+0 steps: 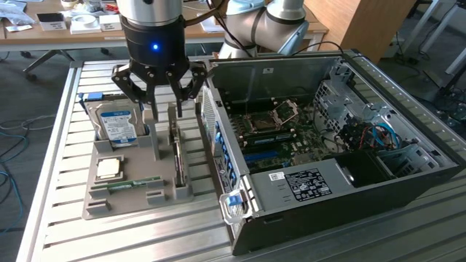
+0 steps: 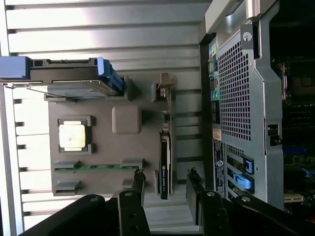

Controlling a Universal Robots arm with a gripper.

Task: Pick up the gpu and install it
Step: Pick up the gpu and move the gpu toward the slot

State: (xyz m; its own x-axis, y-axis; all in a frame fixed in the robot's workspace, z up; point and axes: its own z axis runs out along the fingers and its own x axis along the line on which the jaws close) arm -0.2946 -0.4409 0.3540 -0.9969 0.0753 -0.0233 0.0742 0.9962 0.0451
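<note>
1. While the gripper [image 1: 160, 112] hung over the grey tray [image 1: 124, 204], its jaws stood wide apart and held nothing.
2. The gpu [image 1: 177, 150] stood on its long edge in a slot of the tray, on the side nearest the case [image 1: 350, 164], not yet lifted.
3. In the wrist view the gripper [image 2: 166, 173] straddled one end of the gpu [image 2: 165, 162]. One of its fingers [image 2: 138, 183] was on each side of the card's thin edge, with a gap showing on both sides.
4. The hard drive [image 1: 117, 128] stood upright in the tray, to the exterior view's left of the gpu. A CPU [image 1: 109, 168] lay flat in front of it, and a RAM stick [image 1: 135, 184] sat in a slot near the CPU.
5. The case lay on its side on the slatted table [image 1: 58, 229], just beside the tray at the exterior view's right. Its panel was off and the motherboard [image 1: 276, 131] showed.
6. The wrist view took in the tray [image 2: 106, 147], the hard drive [image 2: 69, 81], the CPU [image 2: 74, 135], the RAM stick [image 2: 93, 167] and the perforated rear of the case [image 2: 241, 98].
</note>
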